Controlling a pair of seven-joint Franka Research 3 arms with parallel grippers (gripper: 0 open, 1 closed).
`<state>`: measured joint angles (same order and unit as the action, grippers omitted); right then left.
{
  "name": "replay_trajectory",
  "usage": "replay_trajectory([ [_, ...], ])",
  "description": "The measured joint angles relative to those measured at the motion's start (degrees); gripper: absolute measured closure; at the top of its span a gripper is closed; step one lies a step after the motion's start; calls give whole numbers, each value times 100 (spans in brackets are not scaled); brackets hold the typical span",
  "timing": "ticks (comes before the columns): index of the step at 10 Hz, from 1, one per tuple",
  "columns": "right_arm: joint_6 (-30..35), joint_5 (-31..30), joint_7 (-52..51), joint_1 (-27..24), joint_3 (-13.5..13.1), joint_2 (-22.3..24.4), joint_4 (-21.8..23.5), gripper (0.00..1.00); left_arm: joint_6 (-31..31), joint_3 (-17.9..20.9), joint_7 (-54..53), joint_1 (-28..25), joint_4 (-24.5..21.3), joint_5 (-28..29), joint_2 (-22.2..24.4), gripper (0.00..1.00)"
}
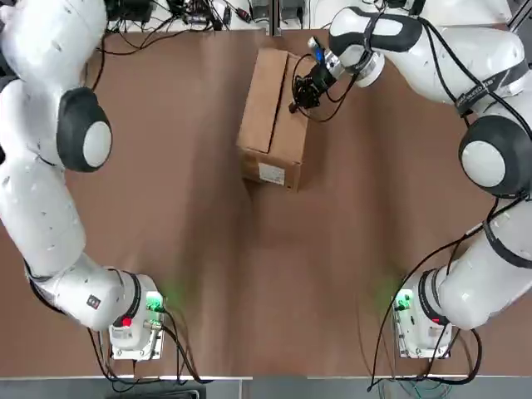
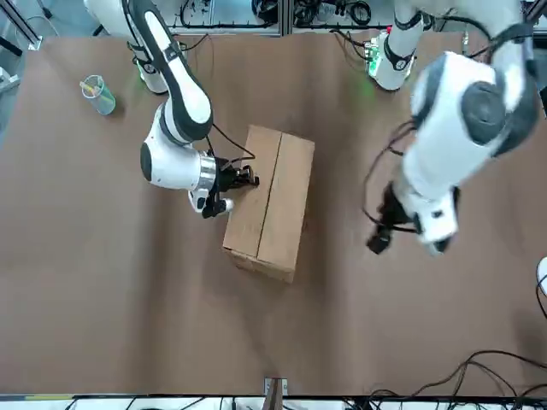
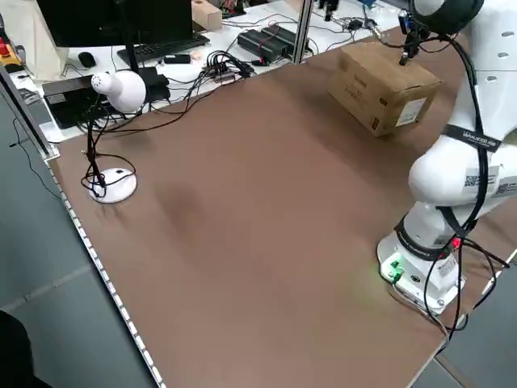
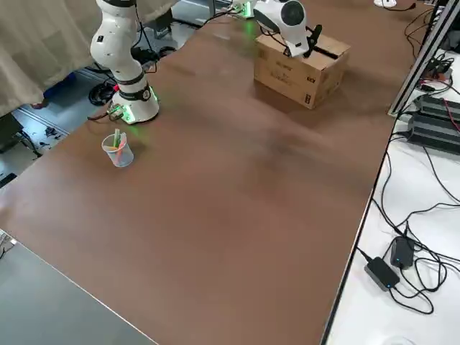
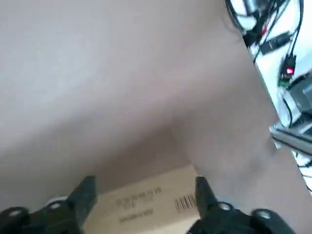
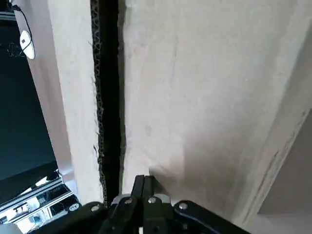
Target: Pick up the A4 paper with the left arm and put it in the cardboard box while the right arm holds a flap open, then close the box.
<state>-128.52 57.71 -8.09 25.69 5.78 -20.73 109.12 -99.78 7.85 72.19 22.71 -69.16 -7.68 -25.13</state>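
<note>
One white label [image 1: 272, 173] on the cardboard box [image 1: 273, 116]; right fingers [image 6: 142, 187] clenched, left fingers [image 5: 84, 195] released.

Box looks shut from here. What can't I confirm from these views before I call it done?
- The paper: in no view; the shut flaps of the box would hide it if it is inside.
- Right gripper: fingers together on the flap by the seam; whether it presses cannot be told.
- Left gripper: open in its wrist view; blurred in the front view, off-frame in the top view.

Probably a robotics lab: brown table [image 3: 242, 210], monitor [image 3: 105, 20], keyboard [image 3: 161, 48], cable tangles [image 1: 183, 17].
</note>
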Motion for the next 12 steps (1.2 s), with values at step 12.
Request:
replay_trajectory([
  [12,-108,5,256,45,34,14,-33,63,1105,-1224,-4665,-1998,-249,383,790,0],
])
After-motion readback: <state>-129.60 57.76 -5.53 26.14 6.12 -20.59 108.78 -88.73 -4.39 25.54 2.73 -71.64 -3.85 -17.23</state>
